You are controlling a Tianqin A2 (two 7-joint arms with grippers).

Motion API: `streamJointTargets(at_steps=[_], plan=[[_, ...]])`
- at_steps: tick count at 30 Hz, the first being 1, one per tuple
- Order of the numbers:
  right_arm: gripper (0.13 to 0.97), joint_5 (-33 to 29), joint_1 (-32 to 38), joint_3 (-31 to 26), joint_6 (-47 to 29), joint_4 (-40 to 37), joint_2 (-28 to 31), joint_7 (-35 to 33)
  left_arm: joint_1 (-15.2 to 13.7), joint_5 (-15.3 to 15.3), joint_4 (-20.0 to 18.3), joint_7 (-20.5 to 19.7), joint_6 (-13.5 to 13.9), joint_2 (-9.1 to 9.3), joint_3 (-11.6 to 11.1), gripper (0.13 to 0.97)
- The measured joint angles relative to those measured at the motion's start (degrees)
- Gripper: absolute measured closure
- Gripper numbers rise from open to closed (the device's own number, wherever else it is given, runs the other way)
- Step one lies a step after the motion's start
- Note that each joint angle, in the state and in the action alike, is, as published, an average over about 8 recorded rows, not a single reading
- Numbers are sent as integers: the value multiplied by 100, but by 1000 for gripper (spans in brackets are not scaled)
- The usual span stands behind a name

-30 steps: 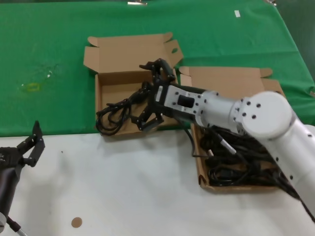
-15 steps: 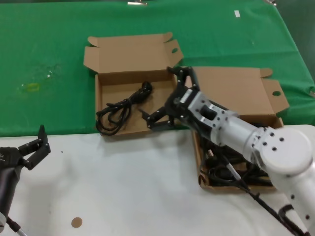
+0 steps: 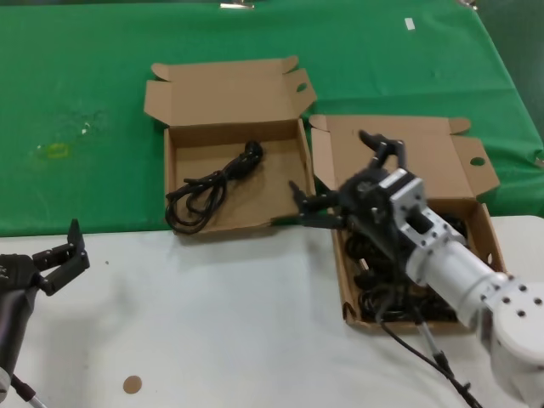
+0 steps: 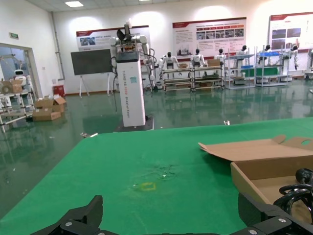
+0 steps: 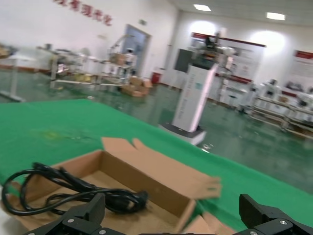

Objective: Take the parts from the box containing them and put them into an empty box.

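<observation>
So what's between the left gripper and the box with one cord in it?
Only bare white table, in the head view, separates the left gripper from that box.

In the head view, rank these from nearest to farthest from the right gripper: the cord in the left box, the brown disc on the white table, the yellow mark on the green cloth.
1. Cord, in the left box, to the right gripper's left.
2. Brown disc, near table edge.
3. Yellow mark, far left.

Right gripper (image 3: 344, 183) hangs open above the full box (image 3: 476, 191).

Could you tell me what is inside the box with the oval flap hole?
One looped black cord lies inside the box with the oval hole, its loop overhanging the low front wall. The rest of the floor shows bare cardboard.
</observation>
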Motion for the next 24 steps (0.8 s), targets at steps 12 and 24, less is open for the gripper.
streamJointTargets(at_steps=[12,24], plan=[[129,586,-1058,598,803,705,66,274,0,0,0,0,0,0,0,132],[129,857,-1544,872,1174,1029,96,401,0,-1,0,0,0,0,0,132]])
